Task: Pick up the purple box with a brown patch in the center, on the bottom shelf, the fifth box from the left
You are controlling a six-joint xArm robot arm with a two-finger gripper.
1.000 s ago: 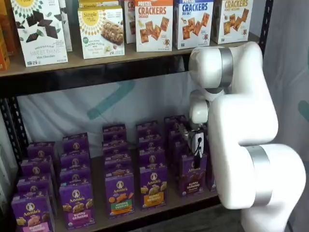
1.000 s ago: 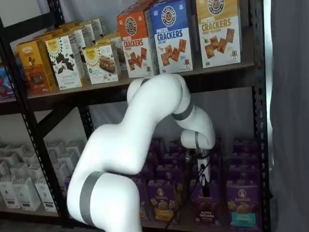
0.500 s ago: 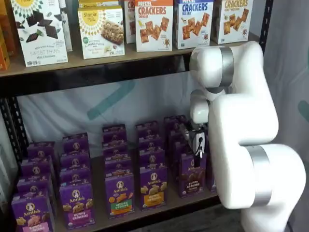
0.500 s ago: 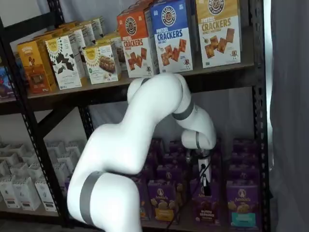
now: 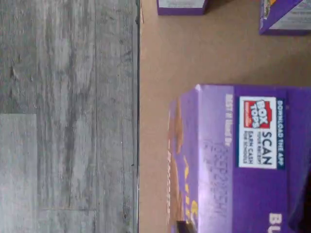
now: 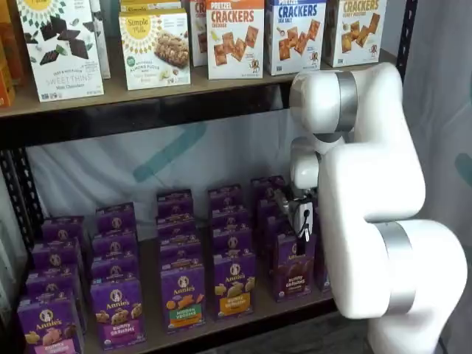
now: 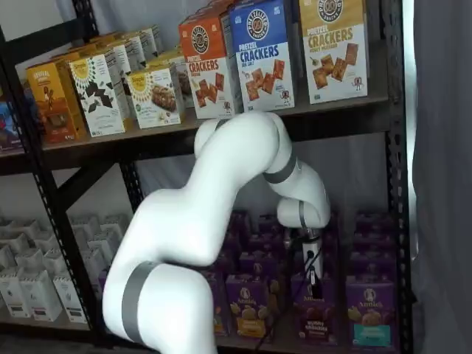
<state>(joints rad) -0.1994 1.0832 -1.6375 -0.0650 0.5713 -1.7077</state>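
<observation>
The purple box (image 6: 293,276) with the dark brown patch stands at the front of the bottom shelf (image 6: 254,311), just left of the arm's white body. It also shows in a shelf view (image 7: 316,318). My gripper (image 6: 303,223) hangs straight above this box, its black fingers reaching the box's top edge; it shows in a shelf view (image 7: 311,270) too. No gap between the fingers shows, and I cannot tell whether they hold the box. In the wrist view the box's purple top (image 5: 243,160) with a Box Tops label lies close below the camera.
Rows of similar purple cartons fill the bottom shelf, among them one with a yellow-orange centre (image 6: 234,282) and one with a teal patch (image 7: 369,316). Cracker boxes (image 6: 234,37) stand on the higher level. The wrist view shows the brown shelf board (image 5: 194,53) and the grey floor (image 5: 63,116).
The gripper has shifted only slightly above the purple box. The boxes have not moved.
</observation>
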